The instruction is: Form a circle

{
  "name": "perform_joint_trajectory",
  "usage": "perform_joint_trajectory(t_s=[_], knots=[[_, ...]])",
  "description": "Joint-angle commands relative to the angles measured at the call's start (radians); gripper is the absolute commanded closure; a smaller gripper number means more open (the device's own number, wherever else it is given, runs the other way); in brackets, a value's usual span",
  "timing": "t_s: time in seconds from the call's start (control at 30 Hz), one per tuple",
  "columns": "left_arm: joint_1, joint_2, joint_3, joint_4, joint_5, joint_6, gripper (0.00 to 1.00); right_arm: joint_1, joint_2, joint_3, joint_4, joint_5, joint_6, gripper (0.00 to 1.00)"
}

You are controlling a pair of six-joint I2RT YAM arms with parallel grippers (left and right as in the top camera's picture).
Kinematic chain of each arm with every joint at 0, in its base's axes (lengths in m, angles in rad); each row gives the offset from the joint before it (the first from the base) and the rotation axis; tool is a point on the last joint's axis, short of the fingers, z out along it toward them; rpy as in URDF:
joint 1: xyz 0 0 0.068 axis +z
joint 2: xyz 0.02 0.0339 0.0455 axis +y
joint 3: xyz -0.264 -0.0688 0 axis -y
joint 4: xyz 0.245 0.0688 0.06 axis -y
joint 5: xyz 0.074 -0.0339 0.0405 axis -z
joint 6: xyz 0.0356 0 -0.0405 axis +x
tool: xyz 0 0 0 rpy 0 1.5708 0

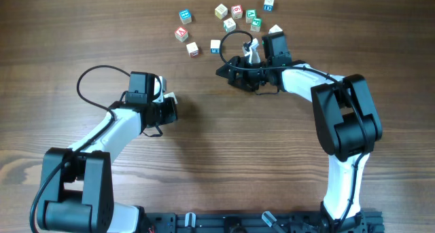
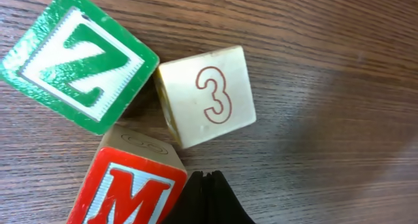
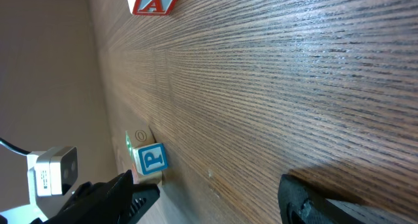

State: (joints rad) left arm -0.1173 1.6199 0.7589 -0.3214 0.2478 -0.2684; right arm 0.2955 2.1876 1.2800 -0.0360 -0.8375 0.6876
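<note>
Right claw [image 3: 215, 198] is held apart, empty, over the brown wooden worktop [image 1: 224, 151]; painted wooden letter cubes [image 1: 221, 11] are scattered at its far side (overhead only). Left claw [image 2: 206, 188], pressed together, is shown near a cream numbered cube [image 2: 208, 96] by its wrist camera.

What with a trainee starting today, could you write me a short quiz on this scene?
1. True or false: the right fingers stand open.
2. In the left wrist view, the Z block is: A red, B green, C blue.
3. Which numeral is printed on the pale block beside the Z block?
Key: 1 true; 2 B; 3 the numeral 3.
</note>
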Motion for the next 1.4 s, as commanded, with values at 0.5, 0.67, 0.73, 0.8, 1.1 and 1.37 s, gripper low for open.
perform_joint_trajectory(t_s=[0.5,0.67,0.73,0.8,1.1,1.37], knots=[[0.0,0.013,-0.006,0.0,-0.029,0.006,0.96,-0.007,0.047,-0.028,-0.021,0.15,-0.006,0.27],[0.0,0.013,-0.006,-0.008,-0.02,0.006,0.96,-0.007,0.047,-0.028,-0.021,0.15,-0.006,0.27],[0.0,0.013,-0.006,-0.025,0.024,0.006,0.96,-0.007,0.047,-0.028,-0.021,0.15,-0.006,0.27],[0.0,0.013,-0.006,-0.061,0.063,0.007,0.96,-0.007,0.047,-0.028,-0.021,0.15,-0.007,0.27],[0.0,0.013,-0.006,-0.355,-0.014,0.081,0.96,-0.007,0.047,-0.028,-0.021,0.154,-0.007,0.27],[0.0,0.013,-0.006,-0.354,-0.281,-0.09,0.96,-0.007,0.047,-0.028,-0.021,0.154,-0.006,0.27]])
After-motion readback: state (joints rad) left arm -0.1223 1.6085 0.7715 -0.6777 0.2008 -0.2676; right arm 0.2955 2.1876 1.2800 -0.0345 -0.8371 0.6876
